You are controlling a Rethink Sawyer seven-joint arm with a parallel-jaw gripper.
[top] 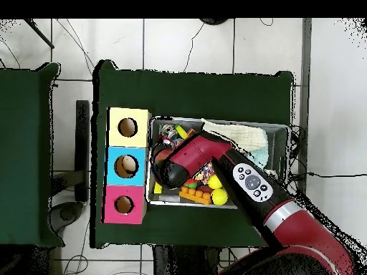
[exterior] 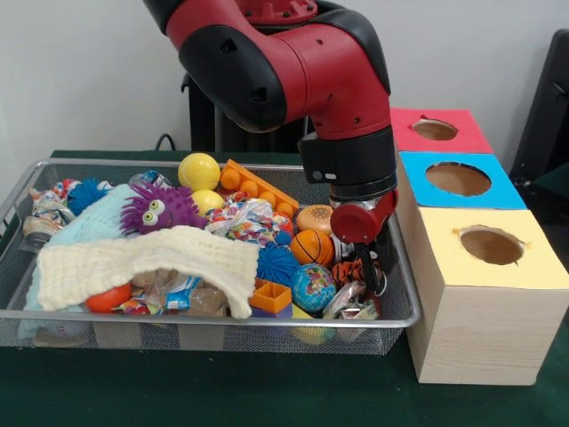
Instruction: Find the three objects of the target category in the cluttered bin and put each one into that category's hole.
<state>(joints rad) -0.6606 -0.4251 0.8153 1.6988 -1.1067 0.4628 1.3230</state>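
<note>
The silver wire mesh bin point(exterior: 204, 318) is full of toys; it also shows in the overhead view point(top: 279, 127). My gripper point(exterior: 363, 267) reaches down into the bin's right end, right at an orange black-striped plush tiger point(exterior: 347, 269). I cannot tell whether it grips the tiger. The red box's round hole point(exterior: 435, 130) is farthest in the row of boxes right of the bin, and shows in the overhead view point(top: 124, 205). The duck and the bear are hidden. In the overhead view the arm point(top: 204, 154) covers the gripper.
The blue box point(exterior: 458, 179) and yellow box point(exterior: 491, 245) stand right beside the bin. A cream knitted cloth point(exterior: 151, 258), purple puffer point(exterior: 160, 207), yellow ball point(exterior: 198, 171), orange brick point(exterior: 258, 189), small basketball point(exterior: 312, 247) and globe ball point(exterior: 313, 286) lie in the bin.
</note>
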